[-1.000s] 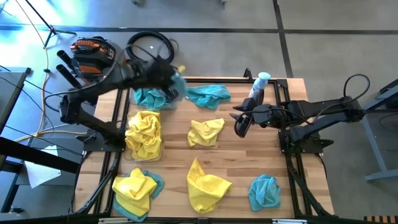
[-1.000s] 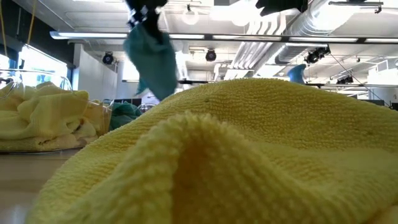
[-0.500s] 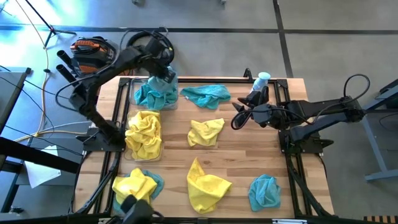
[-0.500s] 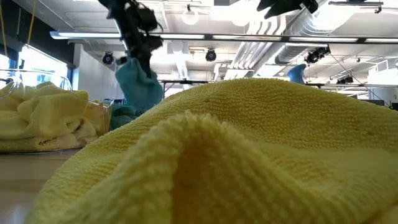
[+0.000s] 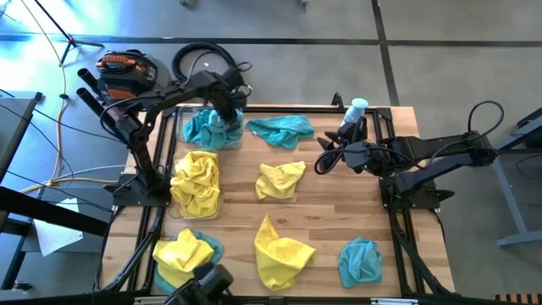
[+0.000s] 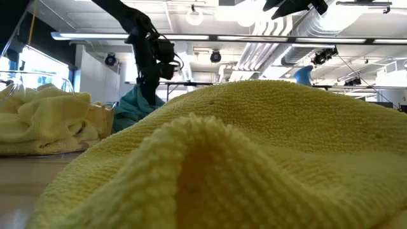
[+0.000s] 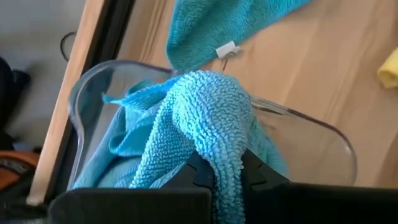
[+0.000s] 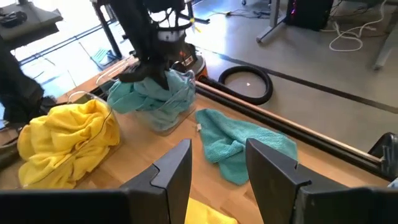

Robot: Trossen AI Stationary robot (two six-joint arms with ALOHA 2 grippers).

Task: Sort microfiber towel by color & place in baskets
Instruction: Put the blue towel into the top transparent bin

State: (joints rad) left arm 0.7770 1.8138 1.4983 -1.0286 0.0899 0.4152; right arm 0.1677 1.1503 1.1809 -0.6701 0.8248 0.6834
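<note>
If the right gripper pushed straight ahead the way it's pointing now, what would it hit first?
Most likely the loose teal towel lying on the table beside the bin: it sits dead ahead between the open fingers of the right gripper. The teal-filled bin lies further on. The gripper's height above the towel is unclear.

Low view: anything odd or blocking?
Yes. A bright yellow fuzzy microfiber towel lies right against the lens and fills most of that view, hiding the table. The left gripper, shut on a teal-blue fuzzy towel over the clear plastic bin, shows past it.
</note>
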